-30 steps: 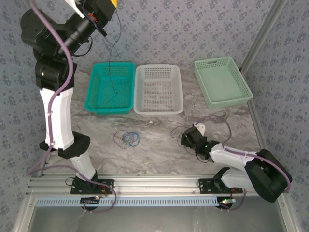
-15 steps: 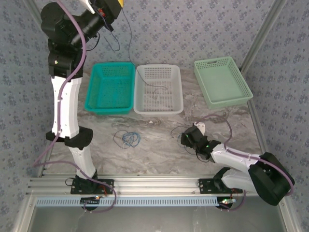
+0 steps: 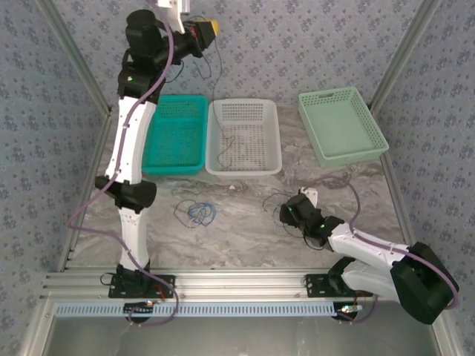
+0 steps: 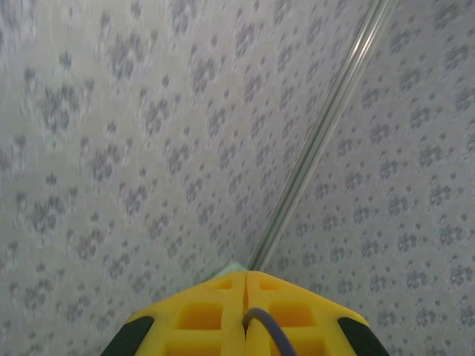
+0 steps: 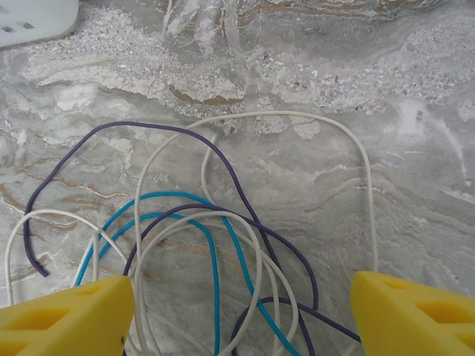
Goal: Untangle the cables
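Overhead view down onto table (image 3: 245,222), left wrist perhaps facing wall (image 4: 148,148), right wrist close above same table

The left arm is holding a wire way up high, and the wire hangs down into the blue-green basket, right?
Not quite. The left fingers hold the wire up high, but it hangs into the white basket, as the top external view shows.
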You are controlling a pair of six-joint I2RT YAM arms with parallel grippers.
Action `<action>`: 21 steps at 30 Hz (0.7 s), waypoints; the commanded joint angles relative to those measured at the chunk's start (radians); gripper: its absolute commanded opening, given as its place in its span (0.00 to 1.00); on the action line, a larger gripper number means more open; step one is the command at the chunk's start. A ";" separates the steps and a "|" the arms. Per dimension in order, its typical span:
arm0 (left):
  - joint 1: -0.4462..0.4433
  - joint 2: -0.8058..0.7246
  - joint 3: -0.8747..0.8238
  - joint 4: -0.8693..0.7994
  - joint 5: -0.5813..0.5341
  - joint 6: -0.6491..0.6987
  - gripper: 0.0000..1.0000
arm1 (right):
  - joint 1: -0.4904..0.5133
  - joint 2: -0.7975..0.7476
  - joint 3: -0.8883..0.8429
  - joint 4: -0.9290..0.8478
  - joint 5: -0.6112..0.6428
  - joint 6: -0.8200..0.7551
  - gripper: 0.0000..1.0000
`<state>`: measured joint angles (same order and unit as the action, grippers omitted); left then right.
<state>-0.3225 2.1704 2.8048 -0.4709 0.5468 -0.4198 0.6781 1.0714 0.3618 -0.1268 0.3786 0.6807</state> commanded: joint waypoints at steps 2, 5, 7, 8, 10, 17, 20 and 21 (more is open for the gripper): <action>-0.027 0.067 0.012 -0.174 0.007 0.057 0.02 | -0.001 -0.011 0.031 -0.071 0.011 -0.018 0.79; -0.071 0.092 -0.002 -0.272 -0.037 0.132 0.02 | -0.001 -0.011 0.034 -0.070 0.013 -0.022 0.79; -0.096 0.094 -0.046 -0.284 -0.066 0.155 0.02 | -0.001 -0.009 0.035 -0.068 0.014 -0.022 0.79; -0.104 0.089 -0.084 -0.273 -0.075 0.155 0.02 | -0.002 -0.010 0.035 -0.067 0.014 -0.022 0.79; -0.108 0.070 -0.183 -0.225 -0.077 0.136 0.02 | -0.001 -0.009 0.037 -0.067 0.014 -0.024 0.79; -0.109 -0.122 -0.733 0.118 -0.124 0.072 0.03 | -0.001 -0.028 0.033 -0.085 0.014 -0.029 0.80; -0.107 -0.153 -0.842 0.166 -0.131 0.059 0.04 | -0.002 -0.033 0.031 -0.083 0.014 -0.031 0.80; -0.107 -0.157 -0.880 0.183 -0.130 0.055 0.04 | -0.003 -0.033 0.032 -0.083 0.014 -0.031 0.80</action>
<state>-0.4320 2.1170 1.9713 -0.4320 0.4297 -0.3443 0.6781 1.0512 0.3676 -0.1837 0.3786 0.6617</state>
